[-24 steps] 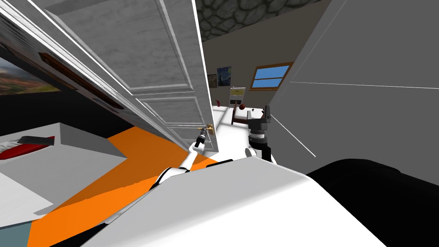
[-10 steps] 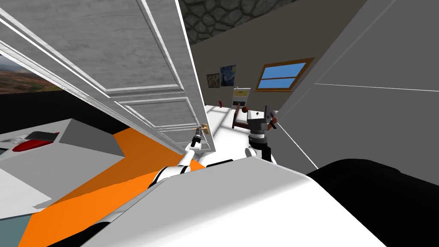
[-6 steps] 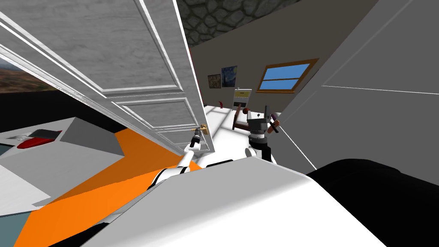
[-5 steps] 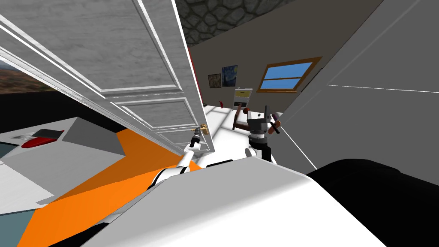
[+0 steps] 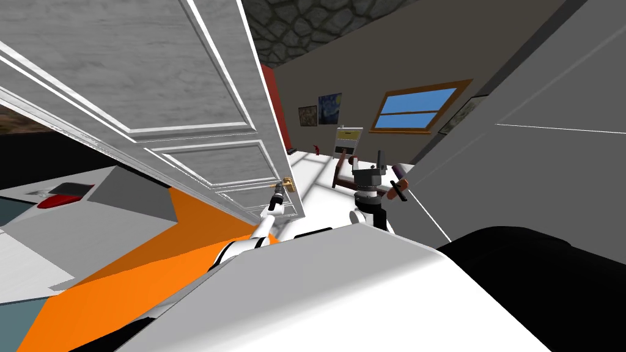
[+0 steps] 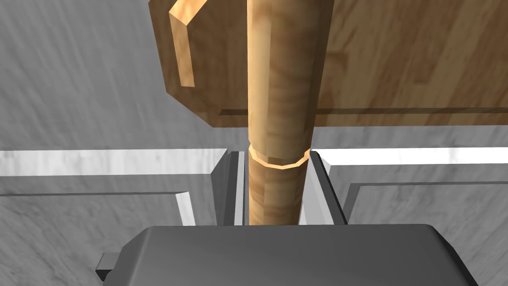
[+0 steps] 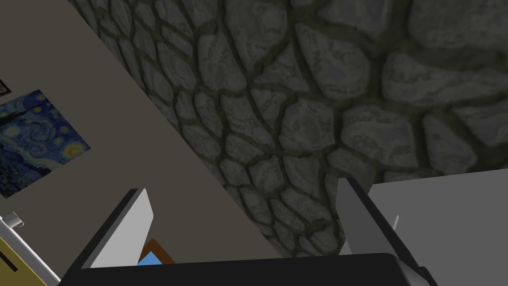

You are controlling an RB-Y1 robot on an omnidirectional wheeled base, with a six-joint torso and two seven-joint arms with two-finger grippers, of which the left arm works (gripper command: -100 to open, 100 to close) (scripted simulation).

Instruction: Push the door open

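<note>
Two fingers of your left gripper (image 6: pixel 278 158) clamp the tan handle (image 6: pixel 280 74) at the free edge of the grey panelled door (image 5: pixel 183 91). That door now stands wider than before, exposing more room beyond, so your push is progressing. Your right gripper (image 7: pixel 243 198) hangs idle, fingers apart

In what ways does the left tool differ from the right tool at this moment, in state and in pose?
The left tool is shut on the brown door handle; the right tool is open and holds nothing. The left tool reaches forward to the pale panelled door; the right tool points upward, apart from the door. Both have two thin light grey fingers on a dark body.
</note>
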